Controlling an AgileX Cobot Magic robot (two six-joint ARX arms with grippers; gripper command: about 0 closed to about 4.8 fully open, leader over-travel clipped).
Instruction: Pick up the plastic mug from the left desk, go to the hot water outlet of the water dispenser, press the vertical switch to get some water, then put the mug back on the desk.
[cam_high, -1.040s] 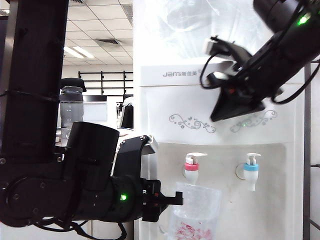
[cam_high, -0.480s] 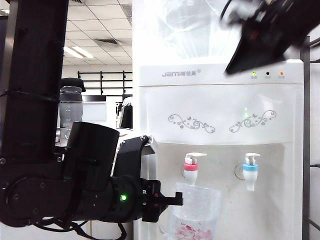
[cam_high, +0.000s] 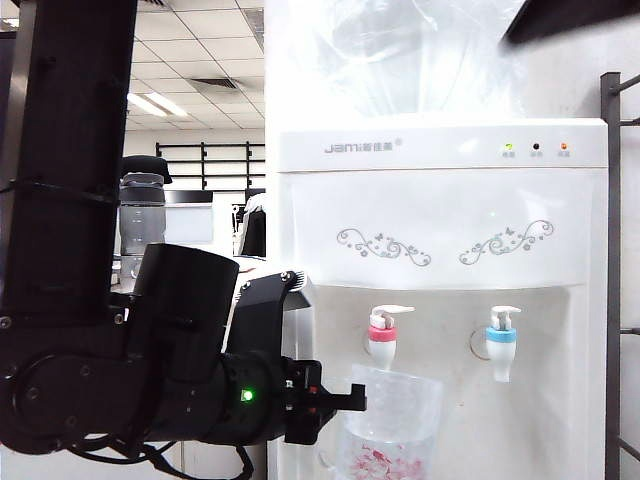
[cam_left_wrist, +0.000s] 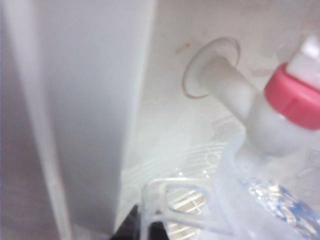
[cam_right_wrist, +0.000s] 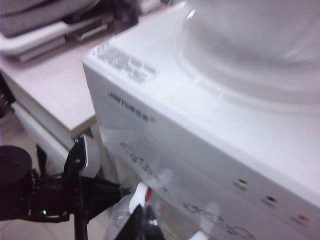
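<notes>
Two taps, one plastic mug (cam_high: 392, 420) gripped by left hand (cam_high: 335, 400); right hand (cam_right_wrist: 142, 225) closed, high.

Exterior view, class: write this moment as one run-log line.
left gripper: shut on plastic mug | mug: under hot water outlet | vertical switch: untouched | right gripper: shut, high above water dispenser

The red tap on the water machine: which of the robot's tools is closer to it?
The left. The left tool holds the plastic mug just under the red tap. The right tool is high above, near the dispenser's top, almost out of the exterior view.
</notes>
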